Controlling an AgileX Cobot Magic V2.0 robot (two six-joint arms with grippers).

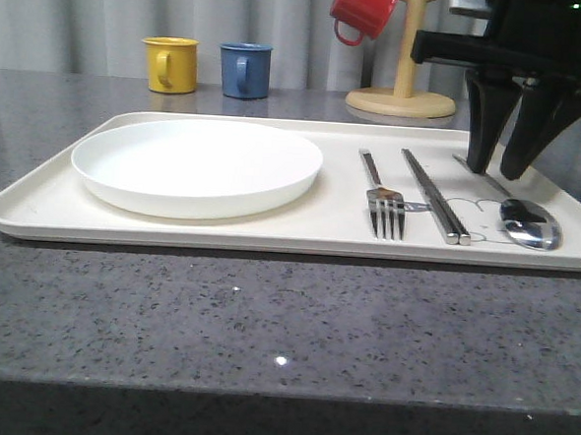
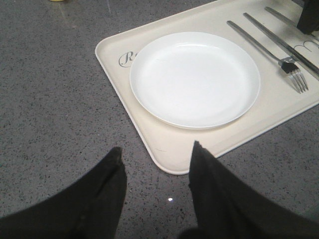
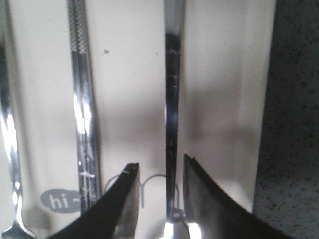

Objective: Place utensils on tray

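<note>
Right gripper hangs parted and empty astride the spoon handle; the spoon lies on the tray, its long axis running away from the robot.

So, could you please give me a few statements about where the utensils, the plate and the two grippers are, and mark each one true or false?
1. The fork, chopsticks and spoon all lie on the tray. True.
2. The white plate sits on the countertop beside the tray. False: it rests on the tray's left part.
3. The right gripper is open, its fingers either side of the spoon handle. True.
4. The left gripper holds the fork. False: it is open and holds nothing, near the tray's corner.
5. The red mug stands next to the blue mug. False: it hangs on the wooden stand; the yellow mug is beside the blue one.
</note>
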